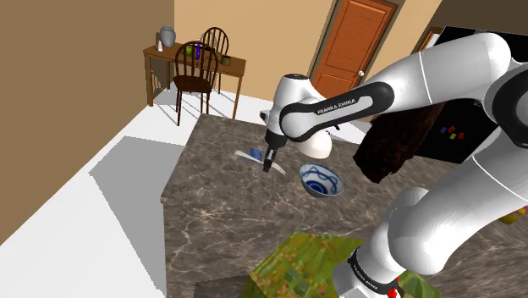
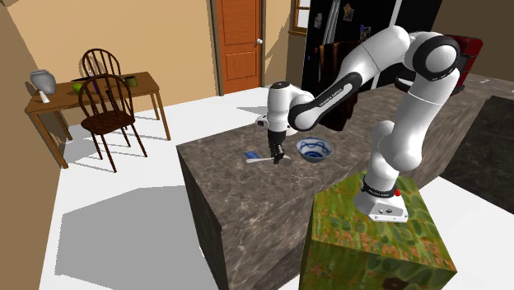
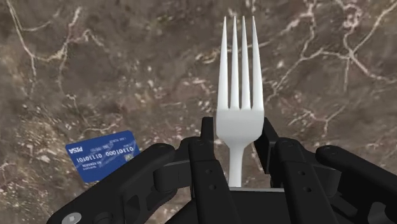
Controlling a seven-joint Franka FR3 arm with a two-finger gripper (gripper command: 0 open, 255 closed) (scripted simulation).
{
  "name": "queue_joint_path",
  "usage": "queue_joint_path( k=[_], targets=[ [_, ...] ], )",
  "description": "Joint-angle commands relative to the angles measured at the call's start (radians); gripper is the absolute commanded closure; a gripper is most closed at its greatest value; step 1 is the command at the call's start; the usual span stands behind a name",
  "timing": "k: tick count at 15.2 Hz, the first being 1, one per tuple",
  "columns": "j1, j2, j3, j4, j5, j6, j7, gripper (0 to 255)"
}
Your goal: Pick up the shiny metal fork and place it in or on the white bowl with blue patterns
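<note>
Black gripper [image 3: 236,132] is clamping the pale fork [image 3: 240,83] at its neck; a blue card [image 3: 103,156] is lying on the marbled counter [image 3: 127,70] nearby.

Tan walls [image 1: 85,51], orange door [image 1: 355,42], desk [image 1: 161,57] w/ 2 chairs [image 1: 196,72], white floor [image 1: 85,229], marble counter [image 1: 228,220]

On my screen the fork [image 3: 240,95] reads as plain white, smooth and matt. The end effector [image 3: 236,130] clasping it is black with a dull, plastic-like sheen. The surface [image 3: 127,76] looks like polished brown stone veined in pale cream. The blue card [image 3: 103,156] seems to be smooth plastic. In the shoulder view, at four o'clock from the end effector, the bowl [image 1: 321,181] looks glazed and glossy.
</note>
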Motion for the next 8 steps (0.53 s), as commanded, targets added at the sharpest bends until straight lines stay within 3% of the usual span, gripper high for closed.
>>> queue_joint_path(
  k=[1,8],
  targets=[
    [0.0,-0.02,0.0,0.013,0.0,-0.033,-0.002,255],
    [0.001,-0.073,0.002,0.063,0.002,-0.137,-0.005,255]
  ],
)
